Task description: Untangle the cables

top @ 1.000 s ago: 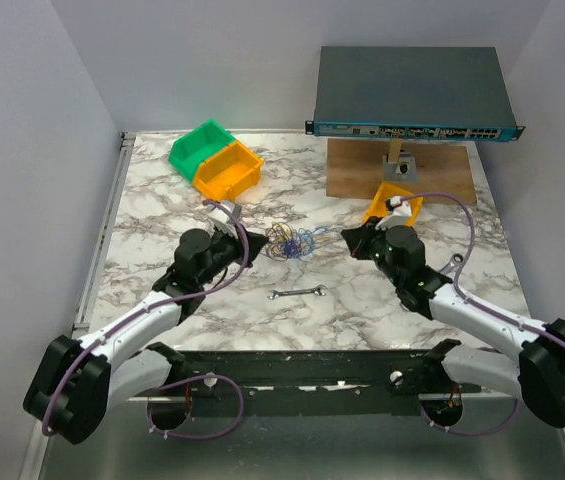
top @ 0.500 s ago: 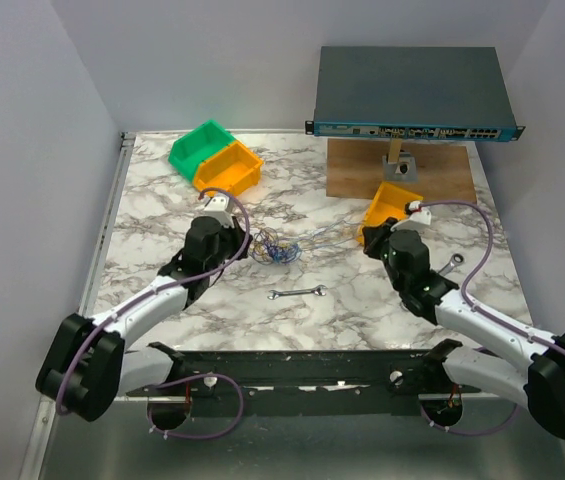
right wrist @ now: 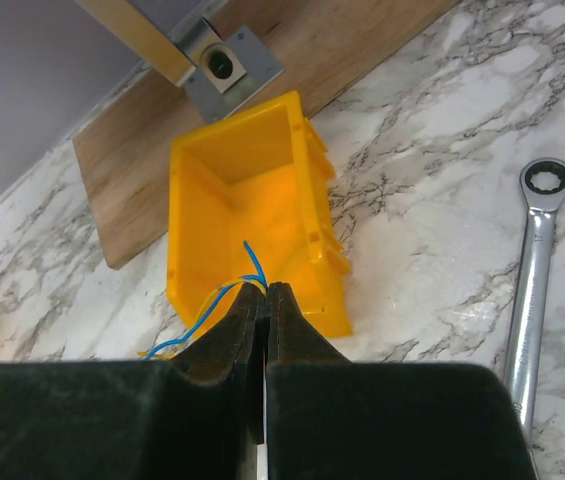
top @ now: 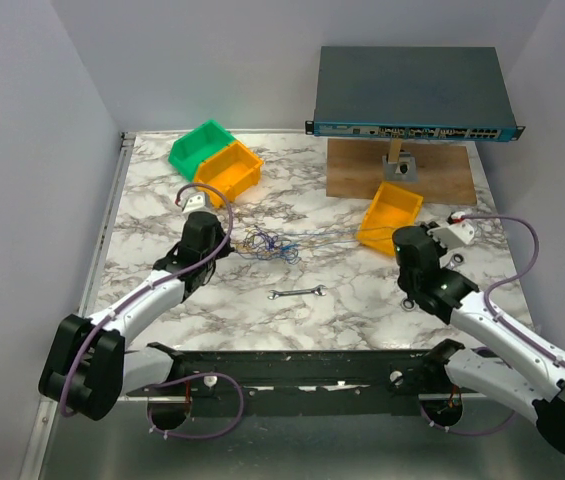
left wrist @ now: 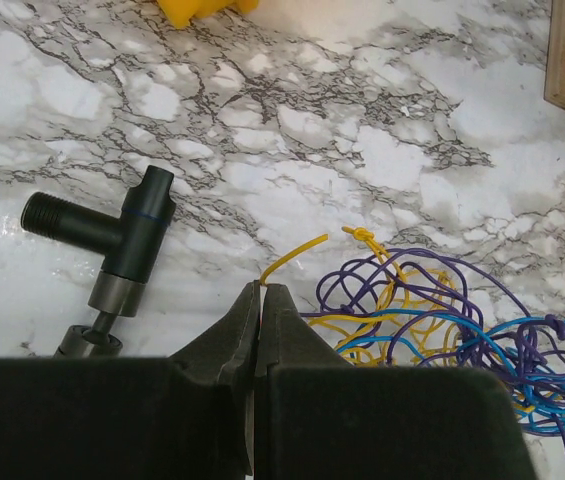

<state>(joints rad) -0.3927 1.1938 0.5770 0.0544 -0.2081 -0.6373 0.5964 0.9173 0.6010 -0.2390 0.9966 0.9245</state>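
Cables [top: 267, 245] sit knotted midway across the marble table [top: 142, 275], purple, blue and yellow loops bunched between the two arms. Over by the orange bin [right wrist: 232, 190], the right gripper [right wrist: 265, 292] is pinched tight on a blue strand [right wrist: 252, 262]. The left gripper [left wrist: 262, 292] is clamped on a yellow tail [left wrist: 290, 258], near the black T-fitting [left wrist: 127, 235]. Here's the danger: pull apart too hard and the knot cinches tighter, or a hair-fine end slips from the jaws. That blue line could also catch the bin's rim and drag it.
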